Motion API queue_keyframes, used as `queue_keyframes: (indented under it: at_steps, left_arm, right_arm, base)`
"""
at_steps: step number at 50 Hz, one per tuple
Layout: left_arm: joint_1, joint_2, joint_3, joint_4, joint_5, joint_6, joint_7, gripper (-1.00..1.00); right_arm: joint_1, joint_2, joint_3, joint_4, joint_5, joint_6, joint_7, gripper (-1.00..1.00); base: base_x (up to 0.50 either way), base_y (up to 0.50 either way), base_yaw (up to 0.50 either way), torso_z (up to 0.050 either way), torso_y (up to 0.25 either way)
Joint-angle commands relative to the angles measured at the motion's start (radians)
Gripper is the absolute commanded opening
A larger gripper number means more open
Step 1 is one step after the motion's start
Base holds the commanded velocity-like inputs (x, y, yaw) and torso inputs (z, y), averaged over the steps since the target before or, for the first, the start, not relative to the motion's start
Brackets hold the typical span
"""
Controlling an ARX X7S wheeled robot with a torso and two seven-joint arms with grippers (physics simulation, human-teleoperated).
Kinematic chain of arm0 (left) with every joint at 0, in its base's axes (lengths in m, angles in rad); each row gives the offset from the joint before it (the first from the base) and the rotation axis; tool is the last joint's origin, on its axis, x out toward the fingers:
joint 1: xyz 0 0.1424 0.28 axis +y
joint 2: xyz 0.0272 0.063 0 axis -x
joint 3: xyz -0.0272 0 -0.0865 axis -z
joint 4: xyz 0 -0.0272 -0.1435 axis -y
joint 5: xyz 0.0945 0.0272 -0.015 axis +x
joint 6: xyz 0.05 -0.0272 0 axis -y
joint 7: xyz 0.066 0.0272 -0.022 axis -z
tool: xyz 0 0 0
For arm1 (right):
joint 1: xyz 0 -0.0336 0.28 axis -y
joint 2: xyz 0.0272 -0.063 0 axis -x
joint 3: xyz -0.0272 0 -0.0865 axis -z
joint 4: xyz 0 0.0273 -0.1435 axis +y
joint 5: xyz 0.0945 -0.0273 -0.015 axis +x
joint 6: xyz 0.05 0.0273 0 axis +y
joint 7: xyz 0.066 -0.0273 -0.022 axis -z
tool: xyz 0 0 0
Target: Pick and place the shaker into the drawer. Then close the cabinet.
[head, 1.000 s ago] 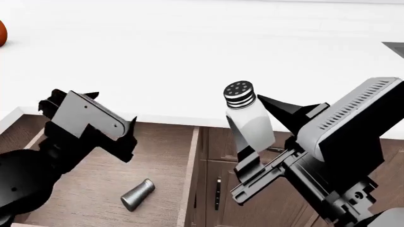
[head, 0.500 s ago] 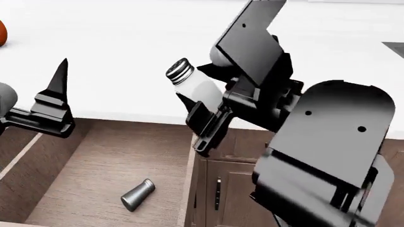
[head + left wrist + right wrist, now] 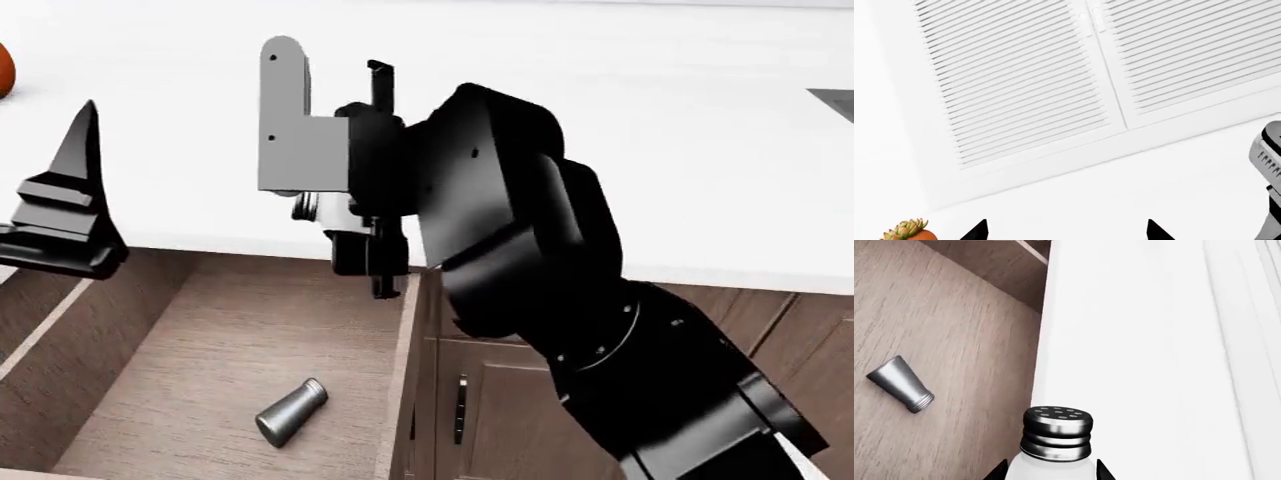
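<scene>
open drawer (image 3: 200,380) floor mostly bare, metal cone (image 3: 291,412) lying near its right wall, countertop (image 3: 667,150) mostly bare

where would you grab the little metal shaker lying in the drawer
Take the metal shaker across its tapered body, near the wider end, coming straight down from above. It lies on its side on the open drawer's floor, away from the walls, so a tool likely has room to straddle it with the jaws closing across its long axis.

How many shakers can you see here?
2. A white shaker is held in the right gripper beside the counter edge; a metal shaker lies on its side in the open drawer.
</scene>
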Motion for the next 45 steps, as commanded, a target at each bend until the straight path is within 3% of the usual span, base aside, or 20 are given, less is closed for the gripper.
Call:
queue_keyframes:
  at_steps: [1,12,35,45]
  left_arm:
    - [0.007,-0.005,-0.003,-0.002,-0.01,0.001,-0.024,1.0]
    - [0.057,-0.005,0.041,-0.001,0.055,0.035,-0.041,1.0]
    - [0.094,-0.005,0.066,-0.008,0.097,0.065,-0.059,1.0]
    - [0.102,-0.005,0.069,-0.017,0.104,0.073,-0.059,1.0]
  right_arm:
    - [0.028,-0.014,-0.159,0.198,0.232,-0.253,0.203,-1.0]
    - [0.07,-0.012,-0.283,0.142,0.531,-0.192,0.343,-1.0]
    - [-0.011,-0.014,-0.519,0.107,0.798,-0.155,0.498,-1.0]
    - [0.026,-0.006,-0.595,0.084,0.852,-0.133,0.455,-1.0]
  base:
    - [0.0,0.0,0.0,0.0,0.0]
    - [0.0,0.0,0.0,0.0,0.001]
    - [0.0,0.0,0.0,0.0,0.0]
    - [0.0,0.0,0.0,0.0,0.0]
